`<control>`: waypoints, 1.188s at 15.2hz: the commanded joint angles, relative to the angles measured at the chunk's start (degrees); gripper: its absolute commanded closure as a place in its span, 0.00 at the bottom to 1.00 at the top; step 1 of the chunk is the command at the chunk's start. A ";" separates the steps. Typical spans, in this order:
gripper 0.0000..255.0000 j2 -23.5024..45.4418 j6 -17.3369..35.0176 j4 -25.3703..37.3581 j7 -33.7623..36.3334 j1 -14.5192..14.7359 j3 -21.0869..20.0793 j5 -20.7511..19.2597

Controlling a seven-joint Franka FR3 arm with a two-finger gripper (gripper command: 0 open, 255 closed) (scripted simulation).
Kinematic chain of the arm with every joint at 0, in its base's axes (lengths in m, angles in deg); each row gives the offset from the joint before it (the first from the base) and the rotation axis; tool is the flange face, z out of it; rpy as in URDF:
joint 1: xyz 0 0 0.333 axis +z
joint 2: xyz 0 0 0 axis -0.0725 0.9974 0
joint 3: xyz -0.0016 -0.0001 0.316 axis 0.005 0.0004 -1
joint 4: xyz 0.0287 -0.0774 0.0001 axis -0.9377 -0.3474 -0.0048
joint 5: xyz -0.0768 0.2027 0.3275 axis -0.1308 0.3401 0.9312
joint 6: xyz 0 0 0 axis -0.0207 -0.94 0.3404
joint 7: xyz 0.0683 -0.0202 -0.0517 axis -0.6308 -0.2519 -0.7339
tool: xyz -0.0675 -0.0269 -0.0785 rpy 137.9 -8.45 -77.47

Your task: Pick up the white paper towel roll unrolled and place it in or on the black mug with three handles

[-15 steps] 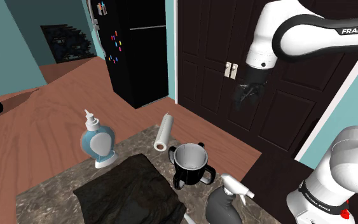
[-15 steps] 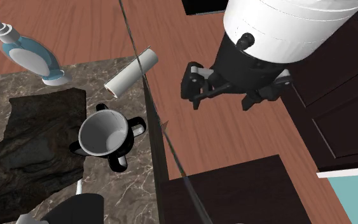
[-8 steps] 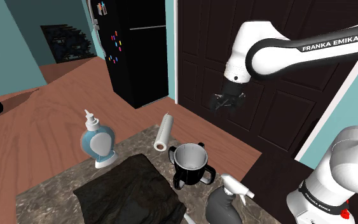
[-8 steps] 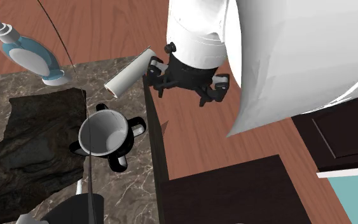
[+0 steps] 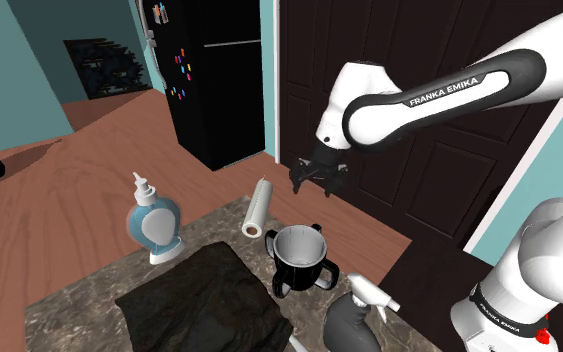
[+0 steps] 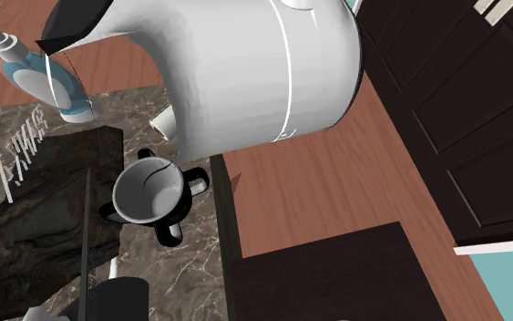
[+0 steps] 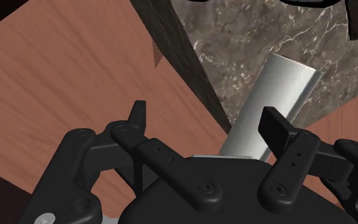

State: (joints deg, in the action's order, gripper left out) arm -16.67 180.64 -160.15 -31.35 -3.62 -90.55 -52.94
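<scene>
Franka's black gripper (image 5: pixel 316 178) hangs with fingers spread wide, grasping nothing. The white paper towel roll (image 5: pixel 257 207) lies untouched on the marble counter (image 5: pixel 79 300) near its edge, at the gripper's eight o'clock in the shoulder view. The black three-handled mug (image 5: pixel 299 256) stands at the roll's four o'clock.

Open hand (image 7: pixel 206 124) above the roll (image 7: pixel 279 95)
Its fingers (image 7: pixel 276 126) stand apart; the white roll lies on the marbled desk (image 7: pixel 234 38), its near end seemingly overhanging the edge, wooden floor (image 7: pixel 63 70) beside.
</scene>
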 commanded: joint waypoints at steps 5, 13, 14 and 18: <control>0.00 12.72 10.92 6.64 10.68 -0.83 -3.20 -1.08; 0.00 25.75 19.69 14.64 21.62 0.27 -3.42 -6.53; 0.00 26.52 20.28 14.81 21.87 0.45 -3.33 -6.90; 0.00 29.31 22.30 15.55 22.78 1.16 -2.94 -8.24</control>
State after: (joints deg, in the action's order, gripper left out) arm 12.04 202.57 -144.85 -8.90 -2.68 -93.58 -60.81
